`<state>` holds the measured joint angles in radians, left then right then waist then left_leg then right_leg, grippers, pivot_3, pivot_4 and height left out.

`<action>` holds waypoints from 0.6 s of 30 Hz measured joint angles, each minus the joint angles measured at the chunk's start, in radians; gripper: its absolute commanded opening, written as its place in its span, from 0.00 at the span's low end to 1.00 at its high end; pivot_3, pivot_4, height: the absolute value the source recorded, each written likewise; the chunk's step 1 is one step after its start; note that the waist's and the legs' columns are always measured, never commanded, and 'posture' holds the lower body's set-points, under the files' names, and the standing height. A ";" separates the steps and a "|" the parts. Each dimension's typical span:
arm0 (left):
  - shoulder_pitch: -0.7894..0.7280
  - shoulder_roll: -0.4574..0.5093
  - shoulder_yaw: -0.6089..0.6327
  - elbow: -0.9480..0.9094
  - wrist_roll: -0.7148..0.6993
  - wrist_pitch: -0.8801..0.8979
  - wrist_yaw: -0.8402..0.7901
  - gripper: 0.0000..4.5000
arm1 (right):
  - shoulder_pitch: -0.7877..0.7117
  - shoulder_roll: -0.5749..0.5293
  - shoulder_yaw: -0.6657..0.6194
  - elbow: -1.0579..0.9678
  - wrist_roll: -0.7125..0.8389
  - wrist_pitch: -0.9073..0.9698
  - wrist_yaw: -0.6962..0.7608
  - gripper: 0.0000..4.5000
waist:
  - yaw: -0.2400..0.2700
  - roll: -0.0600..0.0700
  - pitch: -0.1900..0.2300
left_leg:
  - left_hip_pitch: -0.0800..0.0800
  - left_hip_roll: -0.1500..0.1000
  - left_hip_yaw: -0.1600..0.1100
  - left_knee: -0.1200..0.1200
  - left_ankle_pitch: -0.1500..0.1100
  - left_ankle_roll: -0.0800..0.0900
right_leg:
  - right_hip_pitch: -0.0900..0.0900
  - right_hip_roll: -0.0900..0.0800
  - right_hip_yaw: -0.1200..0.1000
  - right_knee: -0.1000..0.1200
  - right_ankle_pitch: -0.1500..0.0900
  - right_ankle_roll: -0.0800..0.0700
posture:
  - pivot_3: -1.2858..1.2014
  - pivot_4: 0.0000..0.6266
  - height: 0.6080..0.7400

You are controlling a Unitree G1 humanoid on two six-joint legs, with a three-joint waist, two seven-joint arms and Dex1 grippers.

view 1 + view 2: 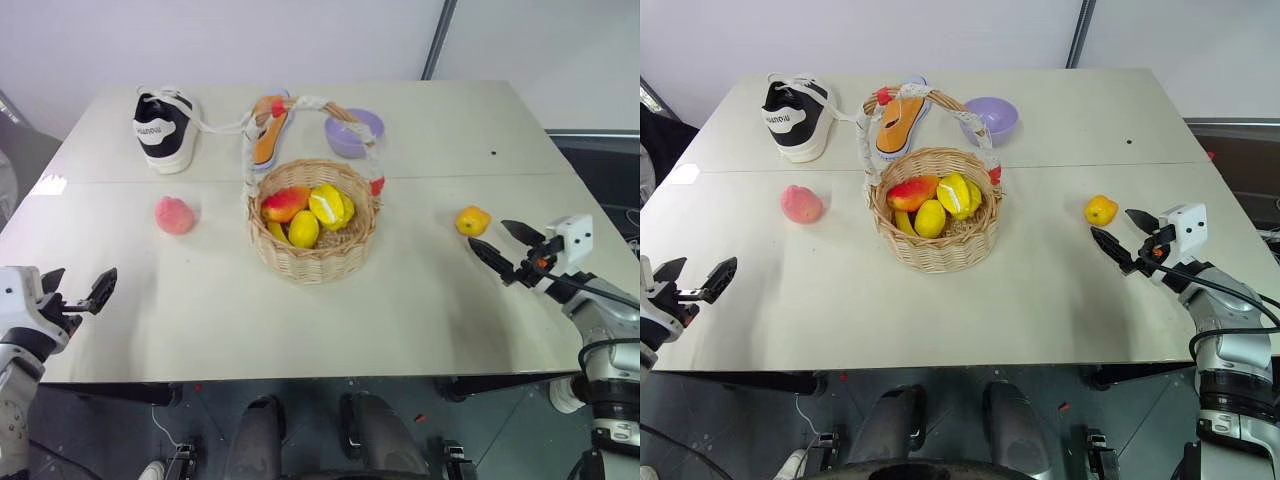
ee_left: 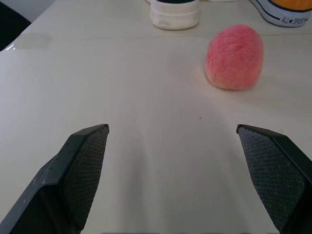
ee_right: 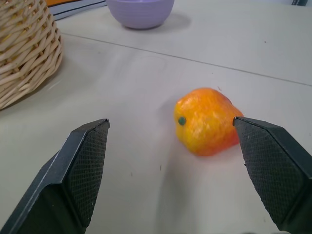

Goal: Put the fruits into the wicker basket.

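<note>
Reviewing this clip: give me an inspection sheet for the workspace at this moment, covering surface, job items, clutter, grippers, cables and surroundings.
Surface: pale table, with a seam running across it.
Job's things: wicker basket mid-table, holding a red-yellow fruit and yellow lemons; pink peach on the table left of the basket; yellow-orange fruit on the table to its right.
Clutter: black-and-white shoe, orange-lined shoe, purple bowl, all behind the basket.
Grippers: left gripper open, empty, short of the peach; right gripper open, empty, close to the yellow-orange fruit.
Cables: black cable along the right arm.
Surroundings: pale wall behind, dark floor below the table edge.
</note>
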<state>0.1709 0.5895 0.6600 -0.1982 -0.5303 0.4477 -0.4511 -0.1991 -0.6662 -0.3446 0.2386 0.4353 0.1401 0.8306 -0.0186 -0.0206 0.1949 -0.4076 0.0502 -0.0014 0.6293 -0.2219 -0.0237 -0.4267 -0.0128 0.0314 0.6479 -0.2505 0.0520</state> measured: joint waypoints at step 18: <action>-0.206 -0.027 -0.142 -0.082 -0.020 0.164 0.124 1.00 | 0.033 -0.003 0.065 -0.241 0.028 0.097 0.029 0.95 | 0.004 0.000 0.000 | 0.000 0.000 0.000 0.001 0.000 0.000 | 0.000 0.001 0.000 0.001 0.000 0.001 | 0.52 0.24 1.00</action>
<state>-0.0351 0.5628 0.5177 -0.2801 -0.5507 0.6119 -0.3273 -0.1657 -0.6690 -0.2798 -0.0025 0.4632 0.2371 0.8592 -0.0147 -0.0207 0.1948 -0.4078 0.0502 -0.0018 0.6299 -0.2219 -0.0238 -0.4265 -0.0123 0.0314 0.6489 -0.2502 0.0528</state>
